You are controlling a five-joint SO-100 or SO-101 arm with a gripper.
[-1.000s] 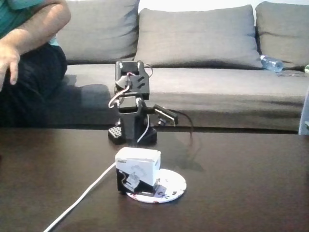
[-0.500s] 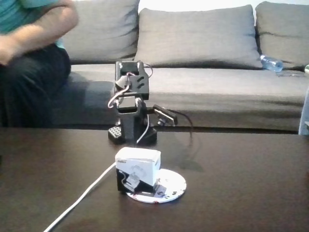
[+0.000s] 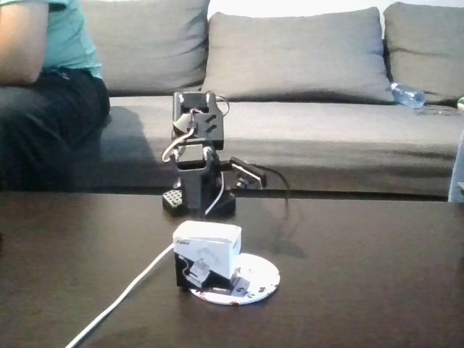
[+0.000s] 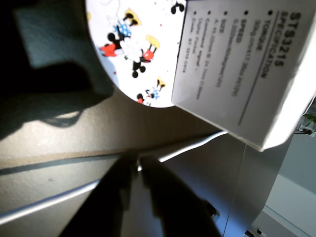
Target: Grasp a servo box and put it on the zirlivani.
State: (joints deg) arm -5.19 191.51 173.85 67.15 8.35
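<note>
One box [image 3: 206, 254] stood on the dark table [image 3: 377, 275] in the fixed view, white on top and black lower down, with a servo picture on its front. It rested on the left part of one flat round white disc [image 3: 259, 279], so the disc showed mostly to the right of the box and a little in front of it. In the wrist view the same box [image 4: 247, 74] appeared close up with printed specification text on a white face, and the disc [image 4: 133, 49] beside it carried small cartoon mouse figures.

One black robot arm [image 3: 197, 156] stood folded behind the box, near the far edge of the table, well apart from the box. One white cable [image 3: 123, 293] ran from the box area toward the lower left edge of the table. In the wrist view the gripper [image 4: 139, 160] came in from the bottom as two dark, blurred fingers, their tips close together with nothing between them, clenched and empty.

Behind the table was one grey sofa [image 3: 326, 138] with three back cushions. One person [image 3: 43, 109] sat at its left end, and one plastic bottle [image 3: 407, 95] lay at its right.
</note>
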